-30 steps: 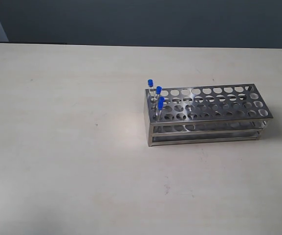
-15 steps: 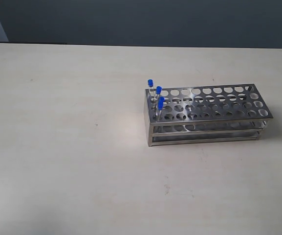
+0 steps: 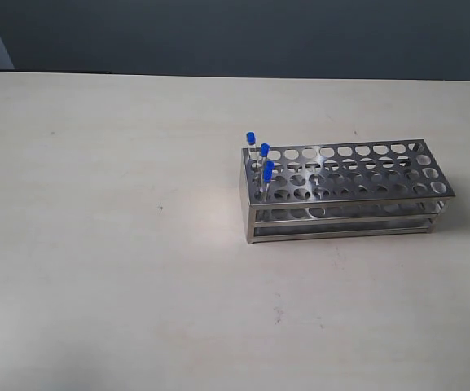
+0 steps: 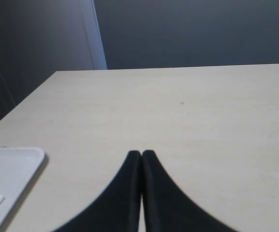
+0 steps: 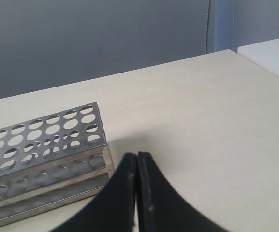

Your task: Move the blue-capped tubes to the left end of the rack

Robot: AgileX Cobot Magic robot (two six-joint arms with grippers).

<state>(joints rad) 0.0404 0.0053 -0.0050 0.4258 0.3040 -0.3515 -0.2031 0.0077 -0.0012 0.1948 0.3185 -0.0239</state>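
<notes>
The shiny steel rack (image 3: 357, 175) stands right of centre on the table in the exterior view. Three blue-capped tubes (image 3: 264, 159) stand upright in holes at its left end. No arm shows in that view. In the right wrist view the rack (image 5: 42, 154) shows its tube-free end, close beside my right gripper (image 5: 137, 157), whose black fingers are pressed together with nothing between them. My left gripper (image 4: 141, 154) is also shut and empty, over bare table, with neither rack nor tubes in its view.
A white tray (image 4: 6, 176) lies at the table's corner near the left gripper. A white surface (image 5: 274, 55) adjoins the table edge beyond the right gripper. A dark wall runs behind the table (image 3: 120, 244).
</notes>
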